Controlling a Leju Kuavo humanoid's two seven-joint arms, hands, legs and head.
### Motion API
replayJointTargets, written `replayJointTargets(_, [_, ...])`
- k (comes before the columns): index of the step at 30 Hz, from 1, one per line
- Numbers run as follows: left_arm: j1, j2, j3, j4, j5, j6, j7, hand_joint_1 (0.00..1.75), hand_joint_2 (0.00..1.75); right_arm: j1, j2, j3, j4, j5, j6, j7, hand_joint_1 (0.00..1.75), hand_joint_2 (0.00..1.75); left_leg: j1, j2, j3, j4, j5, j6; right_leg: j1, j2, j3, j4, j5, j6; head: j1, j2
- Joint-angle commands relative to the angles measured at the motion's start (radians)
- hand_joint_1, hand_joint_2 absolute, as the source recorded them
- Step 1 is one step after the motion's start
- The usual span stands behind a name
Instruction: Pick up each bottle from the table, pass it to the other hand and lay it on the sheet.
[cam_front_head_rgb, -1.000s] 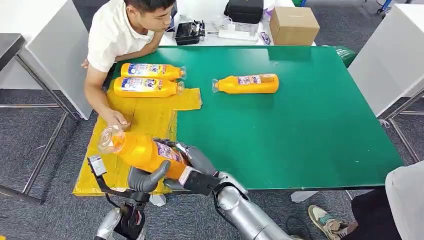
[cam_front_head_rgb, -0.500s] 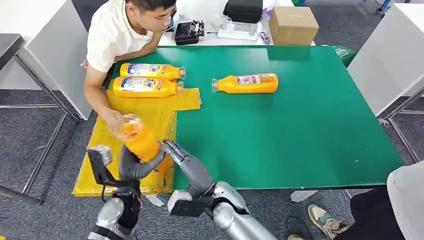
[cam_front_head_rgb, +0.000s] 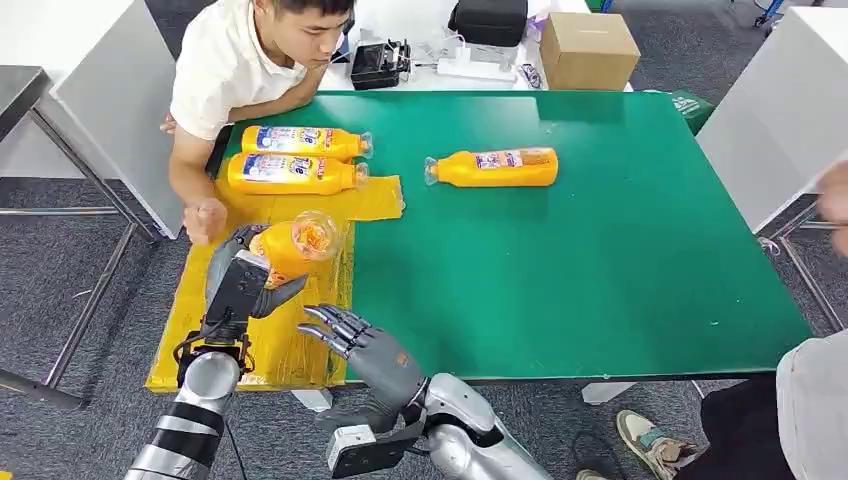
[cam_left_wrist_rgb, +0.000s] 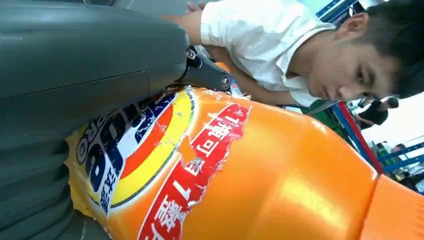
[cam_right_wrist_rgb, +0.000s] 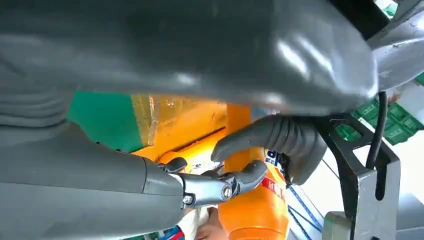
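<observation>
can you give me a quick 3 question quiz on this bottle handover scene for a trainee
1. True or false: the right hand holds the orange bottle.
2. How many orange bottles already lie on the yellow sheet?
A. one
B. two
C. three
3. Fill in: one more orange bottle lies on the ____ table, off the sheet.

Key:
1. False. The left hand grips it over the sheet; the right hand's fingers are spread, holding nothing.
2. B. The pair lies side by side near the person.
3. Green; that bottle lies on its side.
</observation>
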Motion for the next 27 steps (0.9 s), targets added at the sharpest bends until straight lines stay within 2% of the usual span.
replayJointTargets(1, [-0.06, 0.023, 0.003, 0.08, -0.021, -0.026, 0.007, 1.75, 1.75, -0.017, -0.033, 0.033, -0.002, -0.004, 0.0, 0.001, 0.0, 0.0, 0.0, 0.0, 0.005, -0.001, -0.001, 0.0, 0.0, -0.002, 0.005, 0.0, -0.001, -0.001, 0.0, 0.0])
replayJointTargets(5, [-0.157, 0.033, -0.058, 0.189, -0.183, -0.033, 0.064, 1.75, 1.75, -0.026, -0.027, 0.021, 0.0, -0.018, 0.015, -0.011, 0.0, 0.0, 0.0, -0.002, 0.002, 0.0, 0.0, 0.0, 0.0, -0.003, 0.002, 0.0, -0.001, 0.0, 0.0, 0.0])
replayJointTargets(11, [-0.45, 0.024, -0.173, 0.67, -0.414, -0.152, 0.2, 1.75, 1.75, -0.062, -0.005, 0.011, 0.019, -0.047, 0.069, -0.038, 0.0, 0.0, 0.0, -0.008, 0.002, -0.001, 0.002, 0.0, 0.0, -0.009, 0.004, 0.0, -0.001, -0.001, 0.0, 0.0])
replayJointTargets(12, [-0.469, 0.019, -0.182, 0.708, -0.433, -0.156, 0.216, 1.75, 1.75, -0.065, -0.003, 0.012, 0.023, -0.05, 0.074, -0.041, 0.0, 0.0, 0.0, -0.007, 0.003, -0.001, 0.002, 0.0, 0.0, -0.009, 0.005, 0.0, -0.001, -0.001, 0.0, 0.0])
replayJointTargets(13, [-0.538, 0.0, -0.202, 0.86, -0.484, -0.22, 0.298, 1.75, 1.75, -0.08, 0.008, 0.021, 0.041, -0.063, 0.098, -0.059, 0.0, 0.0, 0.0, -0.005, 0.002, -0.001, 0.003, 0.0, 0.0, -0.006, 0.003, 0.0, 0.0, -0.001, 0.0, 0.0])
replayJointTargets(15, [-0.564, -0.009, -0.217, 0.936, -0.527, -0.202, 0.328, 1.75, 1.75, -0.091, 0.023, 0.03, 0.06, -0.064, 0.104, -0.059, 0.0, 0.0, -0.001, -0.004, 0.005, -0.001, 0.003, 0.0, 0.0, -0.006, 0.006, 0.0, 0.001, 0.0, 0.0, 0.0])
replayJointTargets(16, [-0.574, -0.009, -0.264, 0.963, -0.602, -0.156, 0.377, 1.75, 1.75, -0.095, 0.027, 0.033, 0.067, -0.068, 0.107, -0.06, 0.0, 0.0, 0.0, -0.002, 0.003, -0.001, 0.003, 0.0, 0.0, -0.004, 0.003, -0.001, 0.003, -0.003, 0.001, 0.0])
replayJointTargets(21, [-0.578, -0.017, -0.25, 0.974, -0.608, -0.159, 0.39, 1.75, 1.75, -0.091, 0.029, 0.034, 0.069, -0.078, 0.11, -0.064, 0.0, 0.0, 0.0, -0.001, 0.004, -0.001, 0.002, -0.001, 0.0, -0.004, 0.003, 0.0, 0.001, -0.002, 0.0, 0.0])
replayJointTargets(26, [-0.577, -0.03, -0.171, 0.997, -0.561, -0.244, 0.381, 1.75, 1.75, -0.094, 0.039, 0.05, 0.09, -0.1, 0.112, -0.074, 0.0, 0.0, 0.0, 0.001, 0.003, 0.0, 0.001, 0.0, 0.0, -0.002, 0.003, 0.001, 0.002, -0.002, 0.0, 0.0])
replayJointTargets(27, [-0.571, -0.035, -0.148, 0.998, -0.549, -0.266, 0.372, 1.57, 1.75, -0.096, 0.042, 0.053, 0.099, -0.105, 0.107, -0.078, 0.0, 0.0, 0.0, 0.001, 0.004, 0.0, 0.001, 0.0, 0.0, -0.002, 0.004, 0.001, 0.001, -0.002, 0.0, 0.0])
